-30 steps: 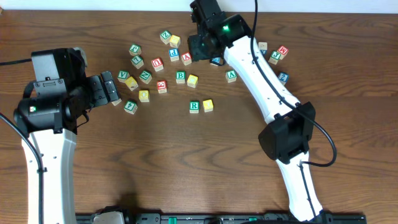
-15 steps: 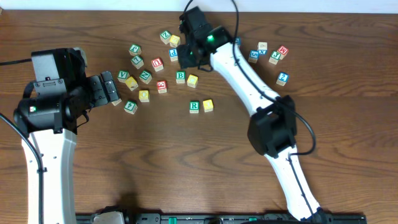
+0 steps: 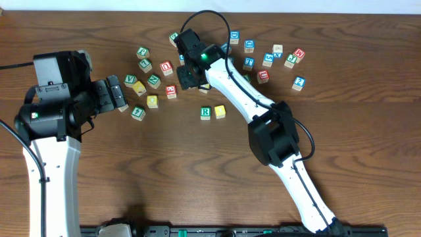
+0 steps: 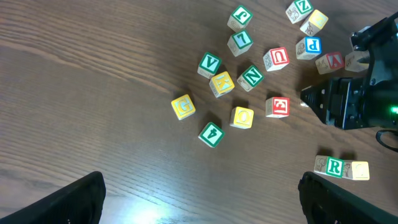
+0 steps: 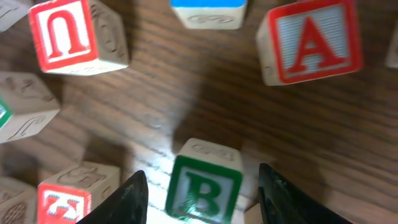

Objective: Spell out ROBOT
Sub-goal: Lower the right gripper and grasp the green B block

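Note:
A green R block (image 3: 205,112) lies mid-table with a yellow block (image 3: 220,111) just to its right; it also shows in the left wrist view (image 4: 334,166). A green B block (image 5: 204,190) sits on the table between the open fingers of my right gripper (image 5: 202,180). In the overhead view that gripper (image 3: 186,74) hovers over the B block and hides it. A yellow O block (image 4: 242,117) lies among the left-hand blocks, also in the overhead view (image 3: 152,101). My left gripper (image 3: 118,94) is open and empty at the left, above bare wood (image 4: 200,186).
A red U block (image 5: 65,34), a red A block (image 5: 314,40) and a blue block (image 5: 208,9) stand close behind the B block. Several letter blocks lie at the back left (image 3: 146,64) and back right (image 3: 268,59).
My right arm has moved frontward and a little left from the back middle to over the B block. The left arm has not moved.

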You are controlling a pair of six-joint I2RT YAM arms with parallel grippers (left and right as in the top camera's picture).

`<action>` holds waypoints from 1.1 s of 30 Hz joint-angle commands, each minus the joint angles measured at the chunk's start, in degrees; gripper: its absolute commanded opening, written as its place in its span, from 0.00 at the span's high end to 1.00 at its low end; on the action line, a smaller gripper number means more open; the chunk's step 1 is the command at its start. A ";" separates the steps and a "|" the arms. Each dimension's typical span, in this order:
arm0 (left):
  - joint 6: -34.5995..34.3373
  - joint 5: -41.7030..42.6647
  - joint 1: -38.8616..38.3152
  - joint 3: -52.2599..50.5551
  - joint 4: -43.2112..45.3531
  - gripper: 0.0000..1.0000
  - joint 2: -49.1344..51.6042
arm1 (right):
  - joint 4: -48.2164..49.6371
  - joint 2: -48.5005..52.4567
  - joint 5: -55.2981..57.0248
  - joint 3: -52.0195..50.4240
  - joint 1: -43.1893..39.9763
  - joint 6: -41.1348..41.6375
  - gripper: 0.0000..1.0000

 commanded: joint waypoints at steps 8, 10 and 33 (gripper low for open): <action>-0.50 -0.35 0.31 1.44 -0.11 0.02 0.20 | 1.16 0.83 6.16 -0.31 2.14 2.51 0.64; -0.50 -0.33 0.31 1.44 -0.11 0.02 0.20 | 1.07 0.83 6.19 -0.31 2.27 2.51 0.65; -0.50 -0.33 0.31 1.44 -0.11 0.02 0.20 | -4.11 -8.87 7.02 -0.24 1.40 1.84 0.78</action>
